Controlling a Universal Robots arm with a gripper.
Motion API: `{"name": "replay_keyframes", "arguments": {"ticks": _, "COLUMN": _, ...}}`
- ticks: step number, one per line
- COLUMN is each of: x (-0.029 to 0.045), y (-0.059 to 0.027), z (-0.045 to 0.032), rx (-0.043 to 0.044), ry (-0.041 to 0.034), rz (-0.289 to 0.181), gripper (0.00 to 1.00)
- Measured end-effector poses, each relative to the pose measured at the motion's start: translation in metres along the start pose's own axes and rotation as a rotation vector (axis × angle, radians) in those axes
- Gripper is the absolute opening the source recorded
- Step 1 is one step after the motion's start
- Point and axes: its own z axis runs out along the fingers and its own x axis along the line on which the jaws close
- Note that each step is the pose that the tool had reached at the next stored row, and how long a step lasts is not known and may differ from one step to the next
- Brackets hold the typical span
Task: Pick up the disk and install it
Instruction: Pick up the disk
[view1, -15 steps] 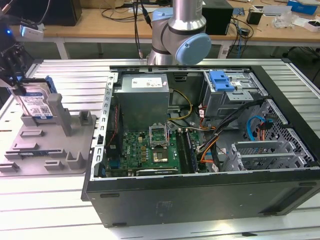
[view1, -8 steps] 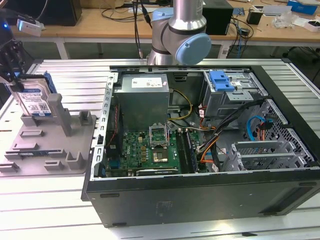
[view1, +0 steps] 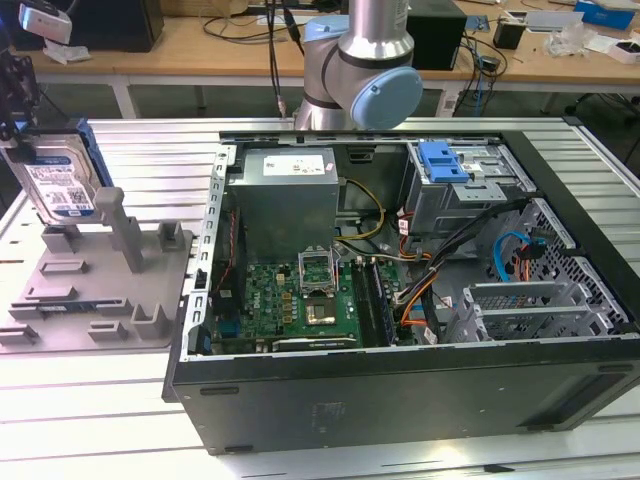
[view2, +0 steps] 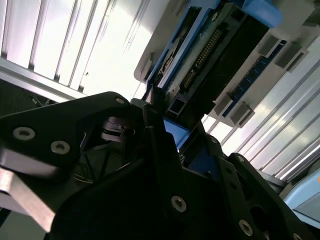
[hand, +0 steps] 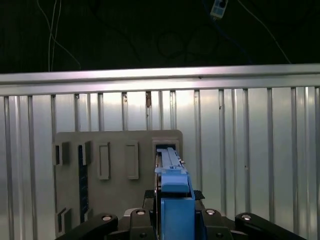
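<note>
Fingers (view2: 157, 140) clamp the upright disk (view1: 60, 180) between them, at the grey fixture (view1: 105, 300).

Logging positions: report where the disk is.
At the exterior view's far left, the disk stands upright at the grey fixture; in the first wrist view the gripper's jaws clamp it.

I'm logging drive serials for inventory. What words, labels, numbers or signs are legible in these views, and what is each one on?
Label on the disk: print present, too small to read.
Sticker on the power supply: print present, too blurred to read.
Motherboard: markings too small to read.
Nothing else carries legible text.
</note>
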Motion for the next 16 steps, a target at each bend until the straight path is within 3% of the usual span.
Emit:
{"name": "replay_keyframes", "arguments": {"ticks": 4, "x": 0.0006, "y": 0.0001, "z": -0.0182, "rx": 0.0001, "ry": -0.0001, "rz": 0.0, "gripper": 0.36}}
{"name": "replay_keyframes", "arguments": {"ticks": 14, "x": 0.0013, "y": 0.0001, "z": -0.0431, "rx": 0.0001, "ry": -0.0001, "rz": 0.0, "gripper": 0.36}}
{"name": "replay_keyframes", "arguments": {"ticks": 16, "x": 0.0015, "y": 0.0001, "z": -0.0511, "rx": 0.0, "ry": -0.0001, "rz": 0.0, "gripper": 0.36}}
